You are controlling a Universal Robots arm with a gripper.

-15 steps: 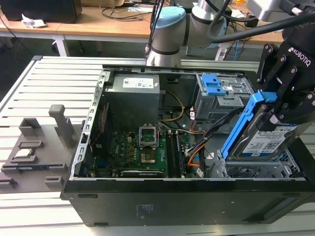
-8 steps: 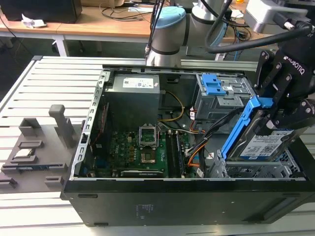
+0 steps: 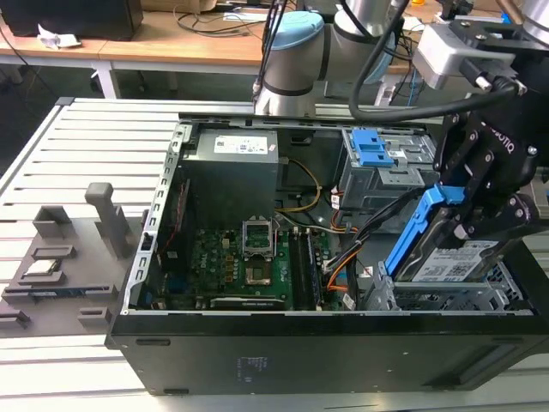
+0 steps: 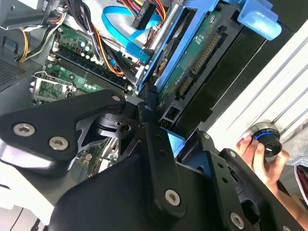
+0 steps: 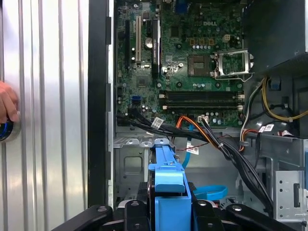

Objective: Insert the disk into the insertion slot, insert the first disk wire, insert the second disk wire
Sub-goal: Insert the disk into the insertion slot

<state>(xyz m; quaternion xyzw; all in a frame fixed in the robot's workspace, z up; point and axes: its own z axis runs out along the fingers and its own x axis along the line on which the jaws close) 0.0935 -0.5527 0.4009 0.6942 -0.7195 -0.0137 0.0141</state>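
We see the disk (image 3: 459, 257) tilted in its blue carrier, its lower end at the slot (image 3: 433, 299) in the case's (image 3: 300, 356) corner on the exterior view's right. The fingers (image 4: 151, 130) are clamped on its raised end. A hand (image 4: 260, 156) rests on the bench (image 3: 51, 146) beside the case.

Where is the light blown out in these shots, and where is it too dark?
First wrist view: the ribbed silver metal table glares bright, while the dark metal power supply box sits in shadow. Second wrist view: the same table is blown out. Exterior view: light is even, and the silver hard drive in its blue plastic carrier is well lit.
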